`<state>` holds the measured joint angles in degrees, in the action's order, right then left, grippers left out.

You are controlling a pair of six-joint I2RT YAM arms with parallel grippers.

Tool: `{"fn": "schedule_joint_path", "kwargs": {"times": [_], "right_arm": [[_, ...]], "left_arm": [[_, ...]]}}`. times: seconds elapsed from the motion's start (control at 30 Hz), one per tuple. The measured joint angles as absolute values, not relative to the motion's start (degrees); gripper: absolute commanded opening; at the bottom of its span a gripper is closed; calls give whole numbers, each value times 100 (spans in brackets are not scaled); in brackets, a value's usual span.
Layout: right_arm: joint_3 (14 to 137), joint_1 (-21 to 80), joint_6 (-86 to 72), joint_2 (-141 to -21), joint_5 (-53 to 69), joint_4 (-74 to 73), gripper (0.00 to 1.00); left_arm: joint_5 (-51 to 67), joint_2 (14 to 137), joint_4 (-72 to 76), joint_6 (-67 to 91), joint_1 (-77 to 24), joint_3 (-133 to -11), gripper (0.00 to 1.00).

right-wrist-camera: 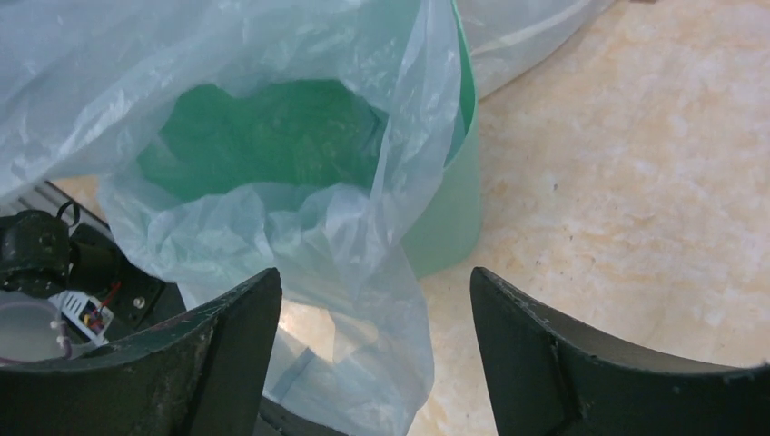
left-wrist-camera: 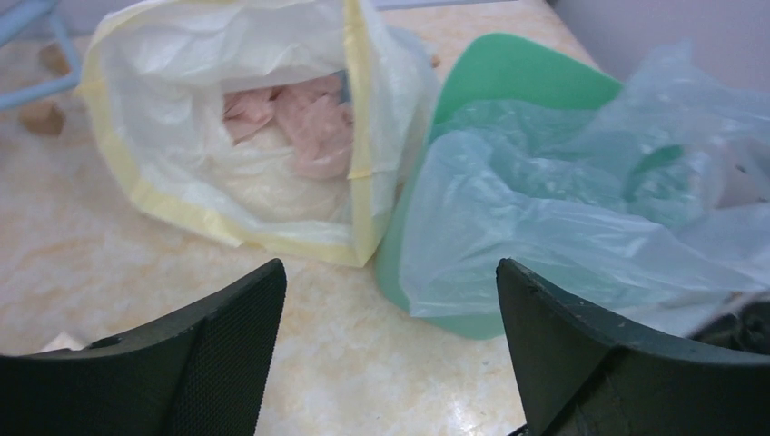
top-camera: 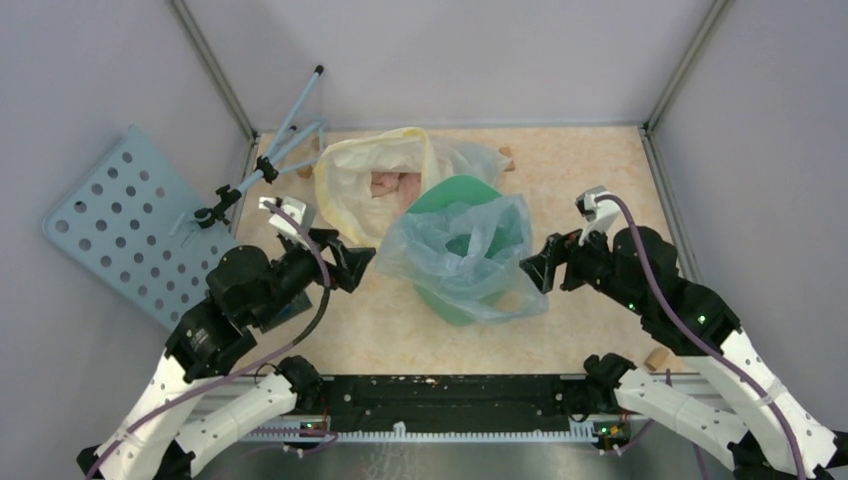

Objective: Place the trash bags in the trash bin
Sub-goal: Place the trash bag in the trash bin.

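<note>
The mint-green trash bin (top-camera: 447, 192) stands mid-table, with the pale-blue see-through trash bag (top-camera: 462, 255) draped over its mouth and down its near sides. My left gripper (top-camera: 362, 262) is open and empty, just left of the bag. My right gripper (top-camera: 535, 270) is open, just right of the bag. In the left wrist view the bin (left-wrist-camera: 508, 77) and bag (left-wrist-camera: 563, 218) lie ahead to the right. In the right wrist view the bag (right-wrist-camera: 300, 236) hangs between the open fingers (right-wrist-camera: 227, 345) and the bin (right-wrist-camera: 449, 218) stands behind.
A whitish bag with a yellow rim (top-camera: 375, 180) lies open behind and left of the bin, pinkish stuff inside (left-wrist-camera: 300, 118). A pale-blue perforated board (top-camera: 125, 225) and blue rods (top-camera: 290, 125) lean at the left wall. A small wooden block (top-camera: 657, 357) sits near the right arm.
</note>
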<state>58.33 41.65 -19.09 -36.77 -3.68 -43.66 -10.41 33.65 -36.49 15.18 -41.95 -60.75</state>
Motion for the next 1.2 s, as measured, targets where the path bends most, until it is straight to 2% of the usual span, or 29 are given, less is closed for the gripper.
{"fn": "schedule_joint_path", "kwargs": {"times": [0.23,0.43,0.57,0.67,0.73,0.83,0.87,1.2], "right_arm": [[6274,4165,-1616,-4289,-591,-4198,80],[6414,4165,-1188,-4438,-305,-4088,83],[6622,4165,-851,-4550,128,-3942,81],[6726,4165,-644,-4563,447,-3852,72],[6777,4165,-552,-4563,746,-3813,51],[6838,4165,-464,-4615,1326,-3774,9],[6838,4165,-451,-4644,1485,-3736,0],[6445,4165,-954,-4934,3039,-2757,0]], "left_arm": [[443,4047,-3076,591,-4198,-6080,99],[1240,4296,-2731,-204,-4198,-6123,99],[1706,4445,-2517,-725,-4198,-6326,99],[1809,4491,-2451,-1138,-4198,-6390,99],[1920,4493,-2477,-1422,-4198,-6440,99],[2211,4530,-2480,-1708,-4198,-6554,99],[2322,4556,-2471,-1782,-4200,-6580,99],[3181,4707,-2401,-2062,-4237,-6602,99]]}}
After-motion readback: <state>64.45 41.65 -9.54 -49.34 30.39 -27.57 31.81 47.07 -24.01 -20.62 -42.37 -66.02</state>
